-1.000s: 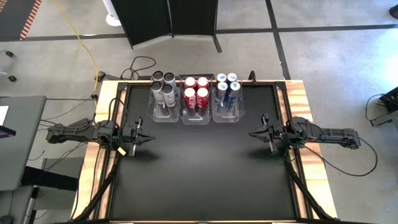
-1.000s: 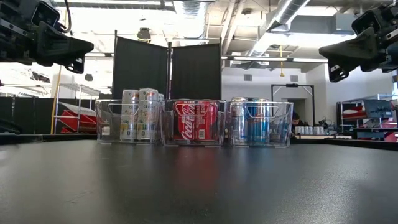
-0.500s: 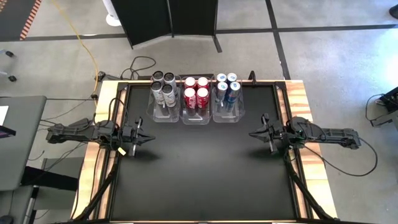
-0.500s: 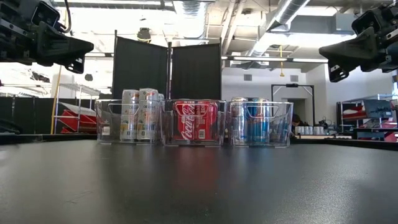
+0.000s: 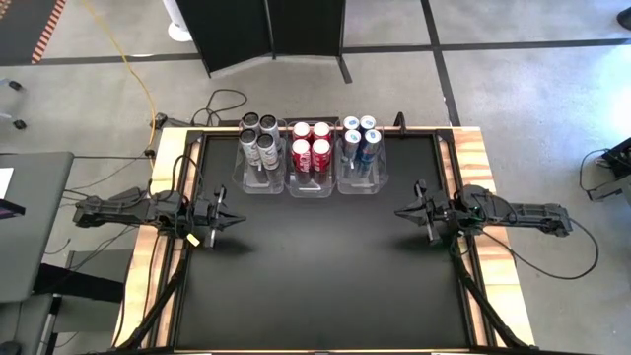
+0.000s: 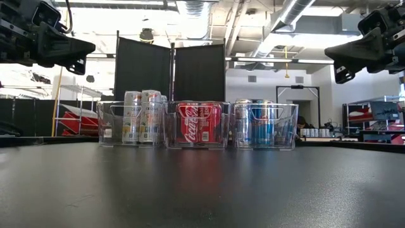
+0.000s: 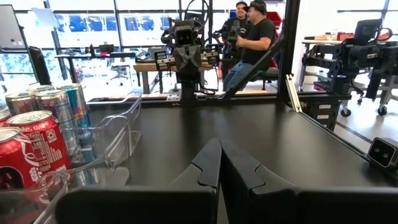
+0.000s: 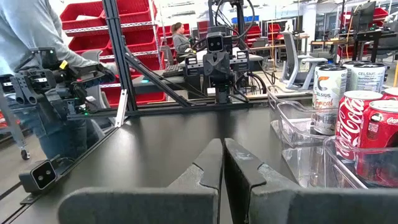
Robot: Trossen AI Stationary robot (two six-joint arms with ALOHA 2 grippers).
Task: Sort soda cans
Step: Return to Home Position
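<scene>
Soda cans stand upright in three clear bins along the table's far edge. The left bin (image 5: 258, 170) holds grey cans (image 5: 258, 132), the middle bin (image 5: 311, 179) red cans (image 5: 311, 140), and the right bin (image 5: 362, 177) blue-and-silver cans (image 5: 359, 134). The low view shows the same rows: pale grey cans (image 6: 140, 117), red cans (image 6: 199, 123), blue cans (image 6: 258, 121). My left gripper (image 5: 240, 219) hangs shut and level over the table's left side, holding nothing. My right gripper (image 5: 398, 211) does the same at the right side. Each points toward the other.
The black tabletop (image 5: 315, 266) lies bare between the arms and toward the near edge. Wooden rails (image 5: 475, 158) border its sides. Beyond the table, people sit (image 7: 252, 37) on one side and a person stands (image 8: 37, 56) on the other.
</scene>
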